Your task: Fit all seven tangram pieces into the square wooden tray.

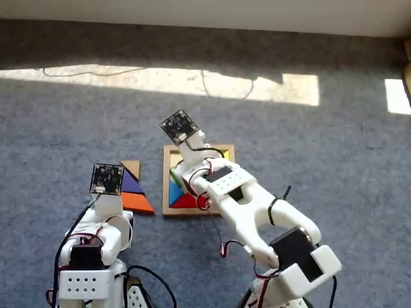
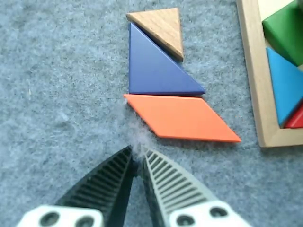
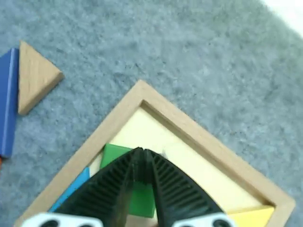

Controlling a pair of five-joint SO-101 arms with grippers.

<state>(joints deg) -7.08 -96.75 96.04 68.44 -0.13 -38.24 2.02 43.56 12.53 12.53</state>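
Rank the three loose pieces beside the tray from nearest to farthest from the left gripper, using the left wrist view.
1. Orange parallelogram, directly ahead of the left gripper.
2. Blue triangle, just beyond it, edges touching.
3. Wooden triangle, farthest, against the blue one's slanted edge.

A grey-blue carpeted surface (image 1: 334, 160) is spread under everything (a sunlit band is cast across its far side). The square wooden tray (image 2: 253, 71) is laid directly on it. Just left of the tray, three pieces are set edge to edge: a plain wood triangle (image 2: 161, 26) farthest, a blue triangle (image 2: 154, 71) next, an orange parallelogram (image 2: 182, 117) nearest.
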